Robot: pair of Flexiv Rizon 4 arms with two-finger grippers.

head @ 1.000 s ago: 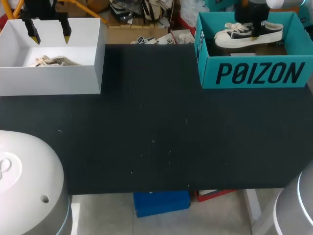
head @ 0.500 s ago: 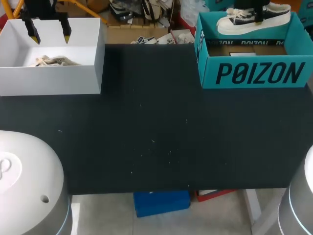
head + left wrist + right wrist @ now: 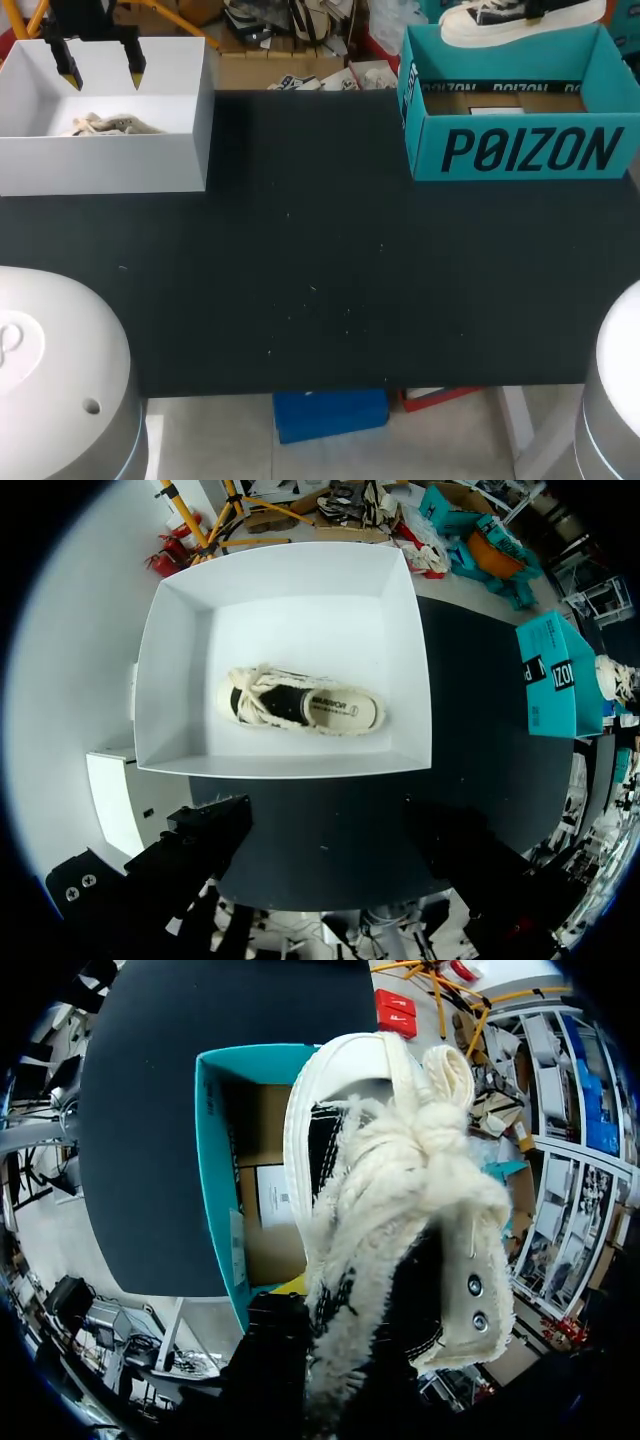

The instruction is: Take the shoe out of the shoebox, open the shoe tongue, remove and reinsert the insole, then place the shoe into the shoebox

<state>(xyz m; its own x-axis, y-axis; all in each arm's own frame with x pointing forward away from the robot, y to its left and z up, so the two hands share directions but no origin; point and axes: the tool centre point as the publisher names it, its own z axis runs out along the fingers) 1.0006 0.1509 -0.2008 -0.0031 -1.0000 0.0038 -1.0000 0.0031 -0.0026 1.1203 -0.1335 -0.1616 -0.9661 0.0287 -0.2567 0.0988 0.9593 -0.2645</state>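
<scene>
A white-soled black and white shoe (image 3: pixel 520 14) hangs above the far rim of the teal shoebox (image 3: pixel 520 150), its top cut off in the head view. In the right wrist view my right gripper (image 3: pixel 330 1305) is shut on this shoe (image 3: pixel 400 1190) near its laces, with the teal shoebox (image 3: pixel 215 1160) below it holding only cardboard and a paper slip. My left gripper (image 3: pixel 100 72) hangs open over a white box (image 3: pixel 110 165). A second, cream and black shoe (image 3: pixel 300 705) stands on its sole in that white box (image 3: pixel 170 680), ahead of my left gripper (image 3: pixel 330 830).
The black tabletop (image 3: pixel 320 250) spreads between the two boxes and toward the front edge. The white box stands at the back left and the teal box at the back right.
My right gripper has lifted the shoe up out of the teal shoebox, above its far rim. The left arm has stayed still.
</scene>
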